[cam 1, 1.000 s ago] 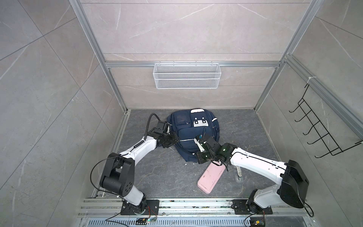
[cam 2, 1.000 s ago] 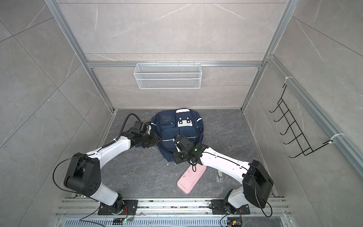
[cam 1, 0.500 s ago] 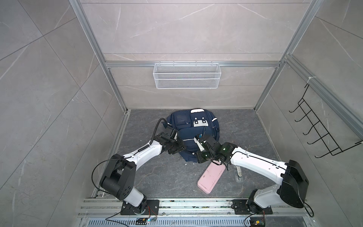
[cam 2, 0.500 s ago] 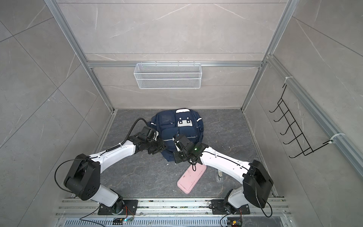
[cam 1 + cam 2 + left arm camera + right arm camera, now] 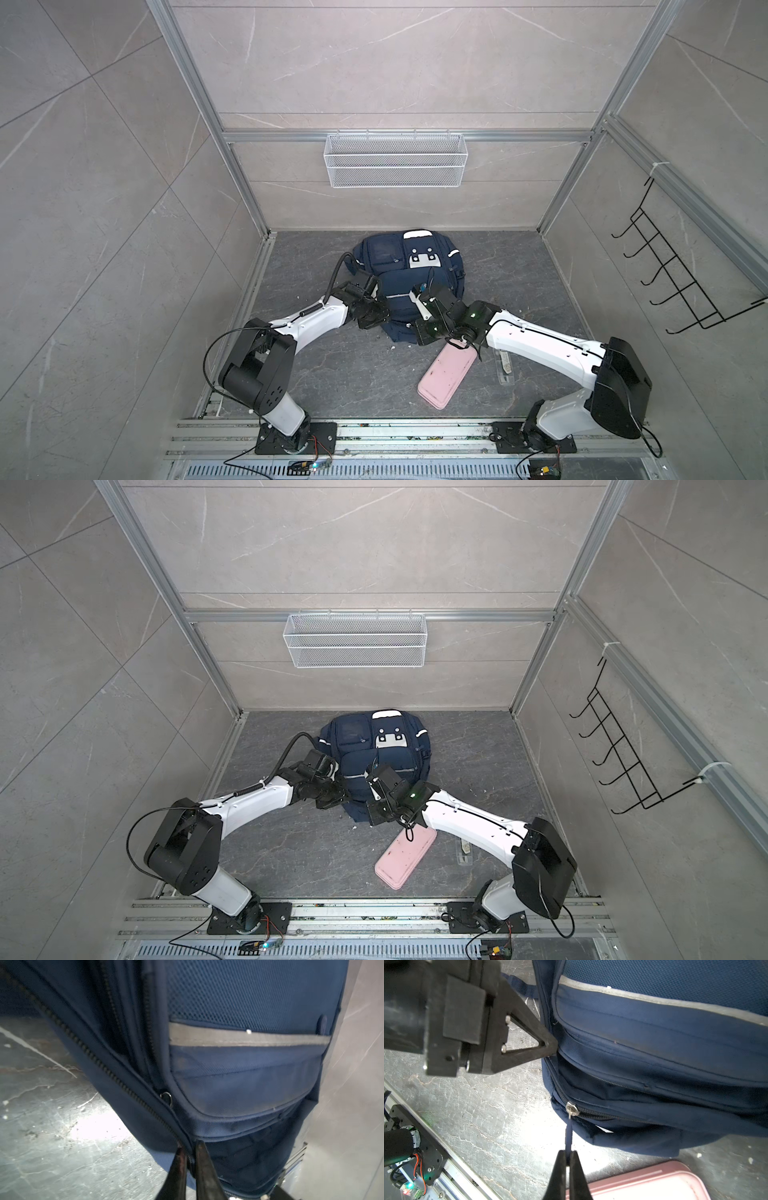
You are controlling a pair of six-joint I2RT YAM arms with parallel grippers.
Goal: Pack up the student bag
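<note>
The student bag is a navy backpack lying flat on the grey floor, with white patches and a silver stripe. My left gripper is at the bag's near left corner, shut on the fabric edge beside a zipper track. My right gripper is just off the bag's near edge, shut on the thin navy pull strap. That strap hangs taut from the silver zipper slider. The left gripper's fingers show in the right wrist view, touching the bag's side.
A pink oblong case lies on the floor right beside my right gripper. A small clear item rests to its right. A white wire basket hangs on the back wall, and a black hook rack on the right wall.
My left arm has swung from the bag's left side to its near left corner, and its jaws have shut on the bag's edge. The right arm has held still.
</note>
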